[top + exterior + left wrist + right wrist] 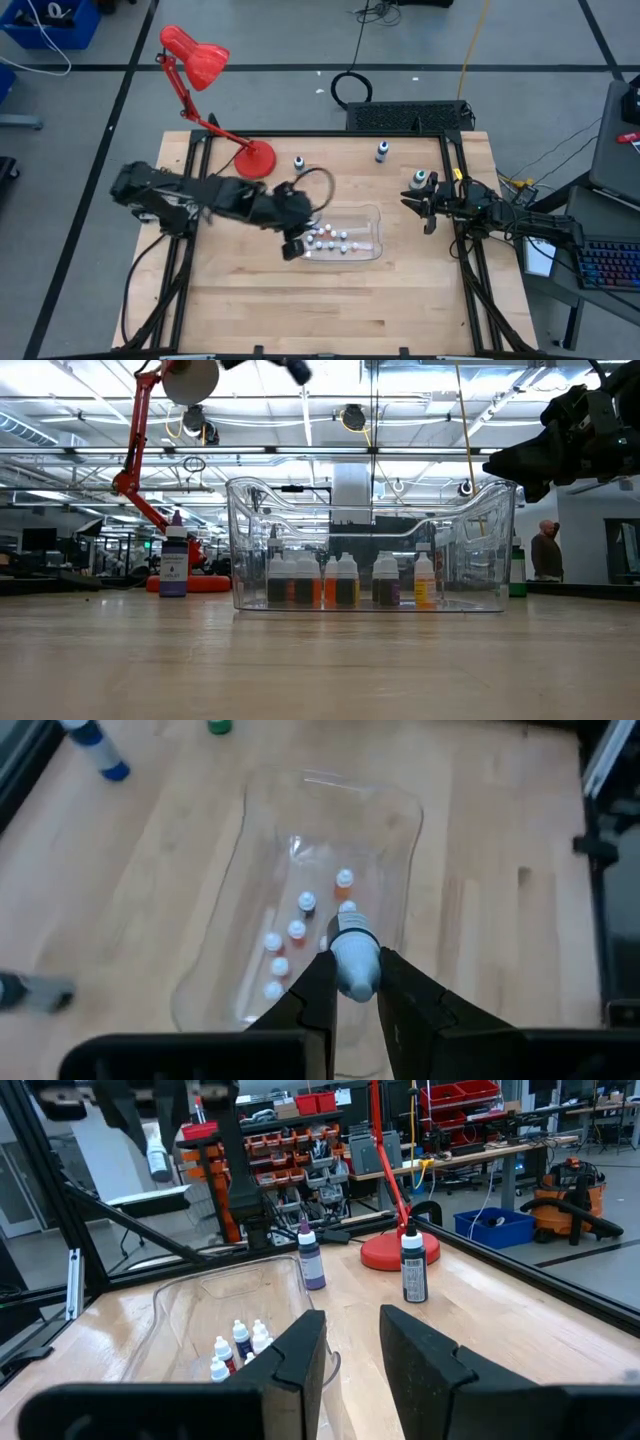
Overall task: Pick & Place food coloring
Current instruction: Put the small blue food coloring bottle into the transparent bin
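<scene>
A clear plastic tray (375, 215) stands mid-table with several tiny white-capped food coloring bottles (330, 238) upright inside. My left gripper (292, 247) hangs over the tray's left end, shut on one more pale-blue food coloring bottle (355, 965). That bottle also shows high up in the right wrist view (157, 1155). My right gripper (428, 212) waits at the table's right side, level and open with nothing between its fingers (352, 1320). Three bottles stand on the wood beyond the tray: a purple one (298, 162), a dark one (381, 152) and a green-capped one (420, 180). My left gripper pinches the bottle's body (345, 978) between its two fingers, one on each side. The fingers come slanting down from the table's left. The bottle's narrow capped end (349, 927) points back toward the wrist. It is lifted clear, well above the tray's rim.
A red desk lamp has its round base (255, 158) at the far left of the table, and its arm rises over the far-left corner. Dark frame rails (462, 200) run along both sides. Bare wood lies between the tray and the near edge.
</scene>
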